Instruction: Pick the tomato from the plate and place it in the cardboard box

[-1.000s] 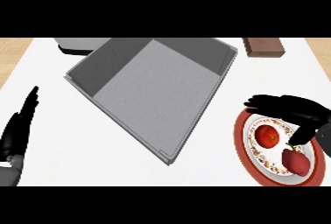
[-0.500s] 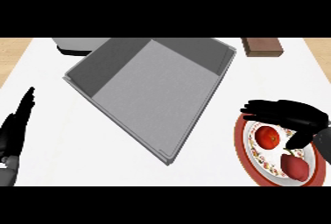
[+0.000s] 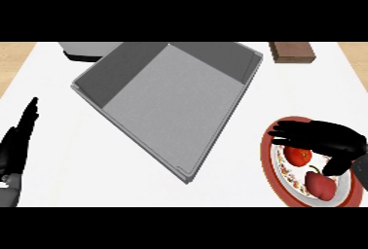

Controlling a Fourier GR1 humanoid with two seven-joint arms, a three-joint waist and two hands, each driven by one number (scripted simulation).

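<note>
A red tomato [image 3: 296, 156] lies on a red-rimmed plate [image 3: 274, 165] at the lower right, next to a second red fruit with a stem [image 3: 321, 186]. My right hand [image 3: 329, 139] is spread over the plate. Its fingers reach left across the tomato's top, and its thumb [image 3: 336, 165] points down between the two fruits. The hand is open and not closed on the tomato. The large open box [image 3: 173, 104] is grey and lies at an angle in the middle. My left hand [image 3: 16, 148] rests open at the left edge, fingers up.
A brown block [image 3: 292, 52] lies at the back right. A grey object [image 3: 90, 50] sits at the back left, behind the box. The box's near corner [image 3: 188, 181] points toward me, left of the plate.
My right hand has come down lower over the plate, with its thumb now beside the tomato. The left hand has barely shifted.
</note>
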